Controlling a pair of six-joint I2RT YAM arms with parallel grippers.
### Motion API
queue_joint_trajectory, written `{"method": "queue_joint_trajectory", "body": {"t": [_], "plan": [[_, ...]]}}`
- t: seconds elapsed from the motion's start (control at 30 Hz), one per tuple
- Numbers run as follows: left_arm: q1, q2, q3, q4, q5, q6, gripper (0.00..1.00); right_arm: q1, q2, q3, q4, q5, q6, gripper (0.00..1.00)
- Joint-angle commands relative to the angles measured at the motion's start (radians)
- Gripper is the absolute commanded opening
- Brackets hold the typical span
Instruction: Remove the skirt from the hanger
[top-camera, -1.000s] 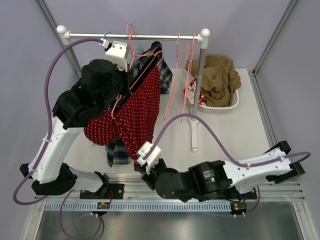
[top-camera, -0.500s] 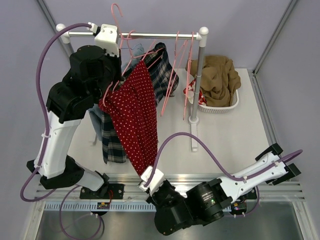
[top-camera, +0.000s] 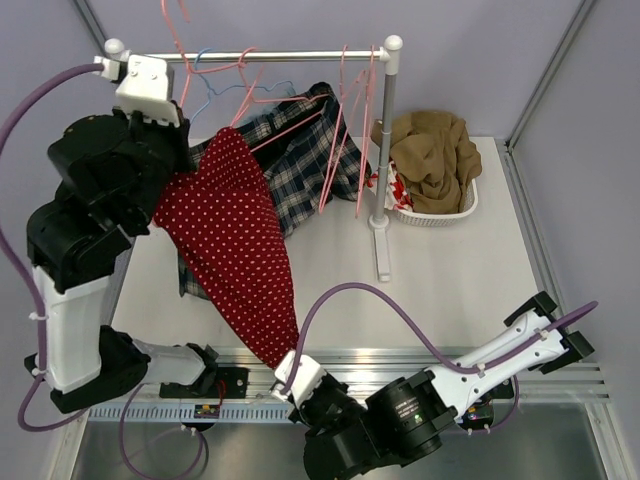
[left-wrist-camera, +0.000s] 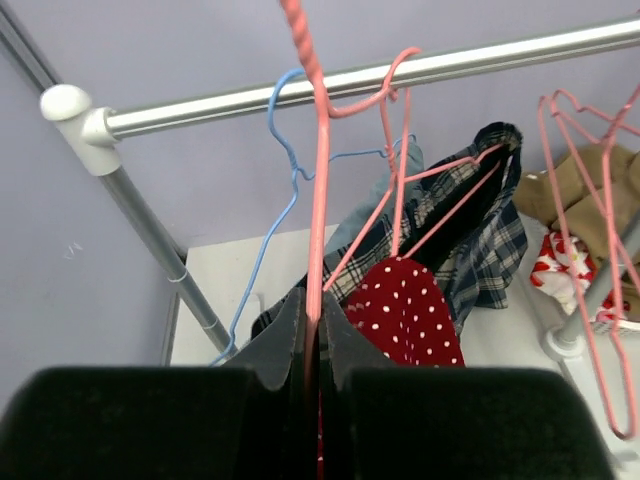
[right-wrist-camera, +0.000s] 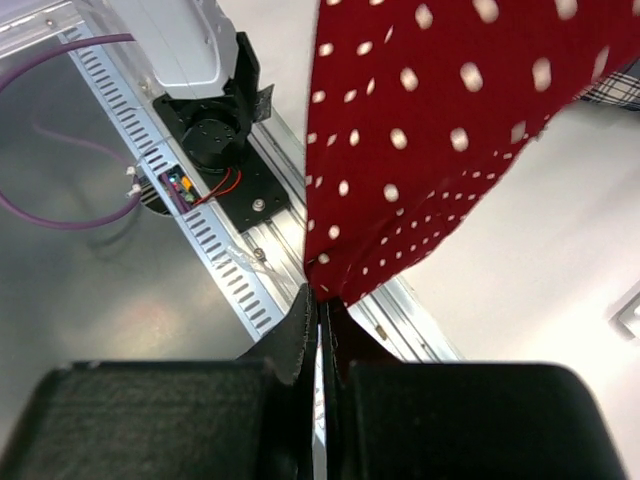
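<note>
I've got left gripper (left-wrist-camera: 312, 335) clamped on pink hanger (left-wrist-camera: 319, 190) stem, near left end of rail (top-camera: 290, 55). Right gripper (right-wrist-camera: 320, 312) pinching hem of red dotted skirt (top-camera: 235, 250). Skirt stretched taut, running from below rail to well in front of it.

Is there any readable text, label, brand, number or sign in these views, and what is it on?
None readable: the red polka-dot skirt, the pink hanger and the rail show no lettering.
Small board by the left arm's base: too small to read.
</note>
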Motion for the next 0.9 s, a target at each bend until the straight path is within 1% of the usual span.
{"method": "queue_joint_trajectory", "body": {"t": [0.0,0.03,0.07,0.1,0.13,0.17,0.2,0.23,0.27,0.3,0.33,0.37,0.43,0.47,0.5,0.53,0.57,0.6,0.63,0.73,0.77,0.8,0.83,0.87], "plan": [[0.017,-0.094,0.048,0.238,0.020,-0.077,0.00,0.011,0.012,0.054,-0.025,0.109,0.012,0.00],[0.017,-0.116,0.039,0.172,0.074,-0.095,0.00,0.003,0.006,0.066,-0.022,0.124,-0.010,0.00],[0.017,-0.136,-0.032,0.152,0.100,-0.150,0.00,-0.003,0.002,0.086,-0.013,0.146,-0.075,0.00],[0.017,-0.159,-0.085,0.144,0.128,-0.170,0.00,-0.008,-0.009,0.097,0.016,0.159,-0.110,0.00],[0.017,-0.223,-0.140,0.144,0.181,-0.189,0.00,-0.012,-0.017,0.102,0.042,0.172,-0.151,0.00],[0.017,-0.254,-0.207,0.147,0.212,-0.231,0.00,-0.014,-0.026,0.100,0.077,0.187,-0.243,0.00],[0.017,-0.289,-0.317,0.155,0.261,-0.251,0.00,-0.015,-0.044,0.096,0.156,0.193,-0.291,0.00],[0.017,-0.315,-0.374,0.155,0.281,-0.271,0.00,-0.018,-0.052,0.091,0.192,0.198,-0.335,0.00],[0.017,-0.367,-0.421,0.152,0.298,-0.308,0.00,-0.026,-0.055,0.091,0.224,0.213,-0.419,0.00],[0.017,-0.390,-0.509,0.152,0.328,-0.321,0.00,-0.031,-0.060,0.093,0.291,0.219,-0.464,0.00],[0.017,-0.409,-0.549,0.143,0.342,-0.331,0.00,-0.038,-0.060,0.099,0.322,0.230,-0.513,0.00],[0.017,-0.451,-0.588,0.139,0.355,-0.353,0.00,-0.061,-0.058,0.117,0.353,0.259,-0.617,0.00],[0.017,-0.485,-0.695,0.127,0.394,-0.370,0.00,-0.089,-0.055,0.143,0.439,0.287,-0.711,0.00],[0.019,-0.517,-0.734,0.127,0.402,-0.388,0.00,-0.124,-0.060,0.154,0.486,0.322,-0.830,0.00],[0.017,-0.538,-0.763,0.127,0.415,-0.397,0.00,-0.143,-0.089,0.151,0.616,0.328,-0.892,0.00],[0.017,-0.551,-0.813,0.121,0.416,-0.406,0.00,-0.161,-0.110,0.146,0.692,0.330,-0.952,0.00],[0.017,-0.567,-0.838,0.121,0.416,-0.420,0.00,-0.187,-0.136,0.128,0.770,0.325,-1.068,0.00],[0.019,-0.596,-0.860,0.118,0.430,-0.425,0.00,-0.237,-0.181,0.126,0.892,0.313,-1.109,0.00],[0.017,-0.604,-0.905,0.112,0.439,-0.430,0.00,-0.274,-0.198,0.135,0.907,0.298,-1.138,0.00],[0.016,-0.616,-0.973,0.104,0.493,-0.443,0.00,-0.400,-0.219,0.227,0.893,0.221,-1.271,0.00],[0.016,-0.618,-1.014,0.106,0.500,-0.454,0.00,-0.426,-0.218,0.285,0.892,0.197,-1.361,0.00],[0.016,-0.628,-1.033,0.116,0.516,-0.457,0.00,-0.486,-0.207,0.318,0.886,0.187,-1.402,0.00],[0.014,-0.636,-1.048,0.126,0.514,-0.462,0.00,-0.514,-0.201,0.377,0.883,0.181,-1.438,0.00],[0.014,-0.644,-1.077,0.135,0.513,-0.469,0.00,-0.538,-0.198,0.402,0.886,0.175,-1.507,0.00]]}}
